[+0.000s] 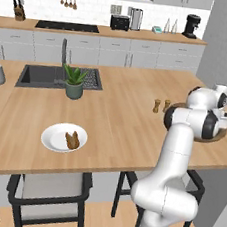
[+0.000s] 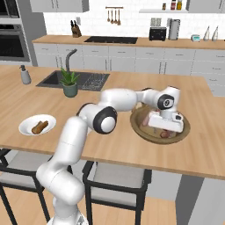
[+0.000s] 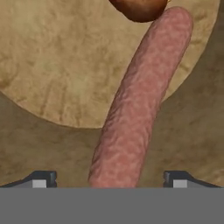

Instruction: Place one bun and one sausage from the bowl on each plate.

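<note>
Between the spread fingers [image 3: 109, 181], in the wooden bowl [image 3: 52, 65], the pale pink sausage [image 3: 138, 105] lies with its long axis running straight away from them, nothing gripped yet

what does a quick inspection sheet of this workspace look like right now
surface: wooden island counter, sink set into it
job's things: wooden bowl holds a pale pink sausage touching a brown item at its far end; white plate holds two brown pieces; teal plate not seen
clutter: potted plant, two wooden shakers, soap bottle
grippers: gripper low in the bowl, fingers apart, either side of the sausage
cables: nothing seen
surroundings: back counter with toaster, coffee maker; stools below
</note>
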